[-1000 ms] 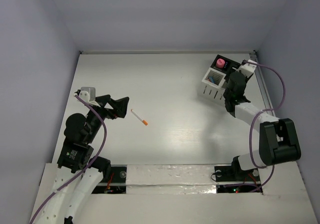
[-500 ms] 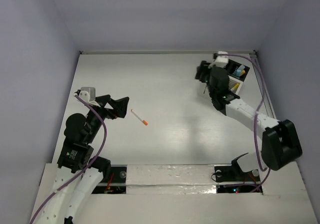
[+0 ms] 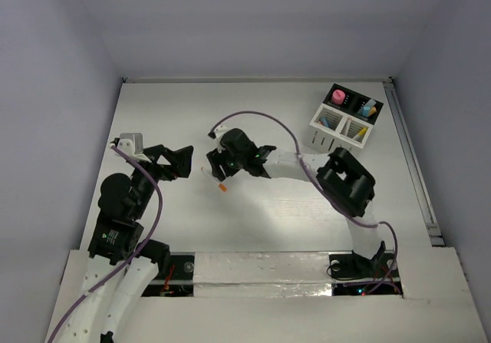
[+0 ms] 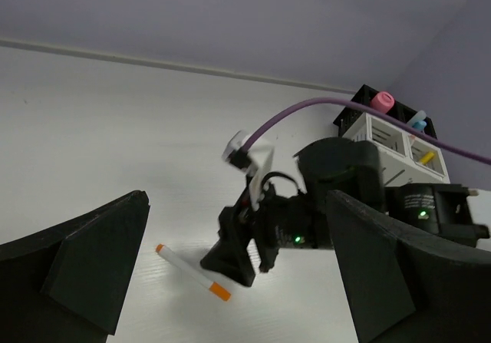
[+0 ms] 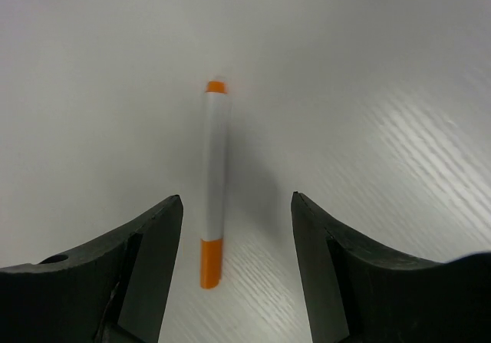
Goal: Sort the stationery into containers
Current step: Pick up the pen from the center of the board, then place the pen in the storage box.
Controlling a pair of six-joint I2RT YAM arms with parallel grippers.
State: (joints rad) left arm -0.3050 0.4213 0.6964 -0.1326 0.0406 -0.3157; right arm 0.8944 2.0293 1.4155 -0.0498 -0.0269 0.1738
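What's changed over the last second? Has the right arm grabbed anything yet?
The right gripper swung leftward from the white slatted organizer and now hangs open over the white orange-tipped stick, gripping nothing. The stick, the organizer and the open left gripper stayed put.

Thin white stick [image 5: 213, 182], orange at both ends, lying flat, left of centre. White slatted organizer [image 3: 331, 137] far right, well apart. Stubby pink cylinder [image 3: 337, 96] upright in black back section [image 3: 351, 97]. Blue piece [image 3: 369, 104], yellow piece [image 3: 360, 131] leaning in compartments.
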